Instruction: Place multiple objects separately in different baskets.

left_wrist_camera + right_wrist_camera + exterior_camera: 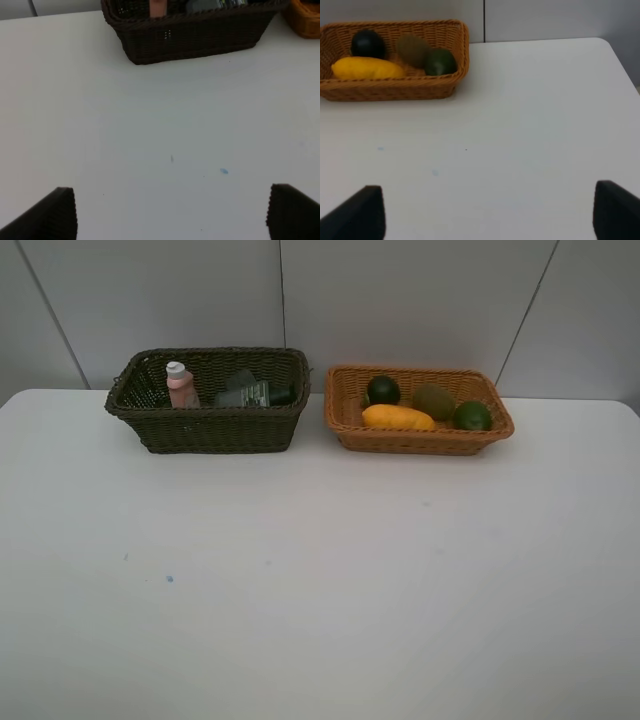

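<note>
The dark basket (205,430) at the back left holds the pink bottle (180,387) and the black pump bottle (245,393). The marker and the eraser block are hidden. The orange basket (420,440) to its right holds the mango (398,418), mangosteen (382,390), kiwi (433,401) and lime (472,416). Neither arm shows in the high view. My left gripper (172,215) is open and empty over bare table, well short of the dark basket (195,37). My right gripper (487,215) is open and empty, well short of the orange basket (390,89).
The white table (320,580) runs wide in front of both baskets, with a few small blue specks (169,579). A grey panelled wall (400,300) stands right behind the baskets. The table's right edge (620,60) shows in the right wrist view.
</note>
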{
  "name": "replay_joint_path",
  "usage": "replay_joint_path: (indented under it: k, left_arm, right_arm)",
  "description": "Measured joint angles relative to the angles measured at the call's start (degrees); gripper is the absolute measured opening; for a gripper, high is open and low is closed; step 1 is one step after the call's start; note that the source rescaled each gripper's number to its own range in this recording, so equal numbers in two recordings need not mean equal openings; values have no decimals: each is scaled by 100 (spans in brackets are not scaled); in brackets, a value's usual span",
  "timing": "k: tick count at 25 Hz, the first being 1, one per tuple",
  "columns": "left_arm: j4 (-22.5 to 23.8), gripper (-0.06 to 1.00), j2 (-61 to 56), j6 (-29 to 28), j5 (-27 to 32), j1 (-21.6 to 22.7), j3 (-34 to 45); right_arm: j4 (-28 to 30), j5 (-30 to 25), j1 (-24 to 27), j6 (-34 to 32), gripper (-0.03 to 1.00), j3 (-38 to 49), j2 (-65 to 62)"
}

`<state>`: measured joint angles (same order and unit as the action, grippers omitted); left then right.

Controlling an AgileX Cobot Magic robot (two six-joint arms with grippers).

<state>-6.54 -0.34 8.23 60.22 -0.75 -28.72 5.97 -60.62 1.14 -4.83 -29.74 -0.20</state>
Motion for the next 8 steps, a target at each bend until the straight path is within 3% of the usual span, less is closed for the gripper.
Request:
replay_joint_path:
  k: [8]
  left_arm:
    - [0,100,0,4,0,0,0]
  right_arm:
    - [0,0,0,0,100,0,0]
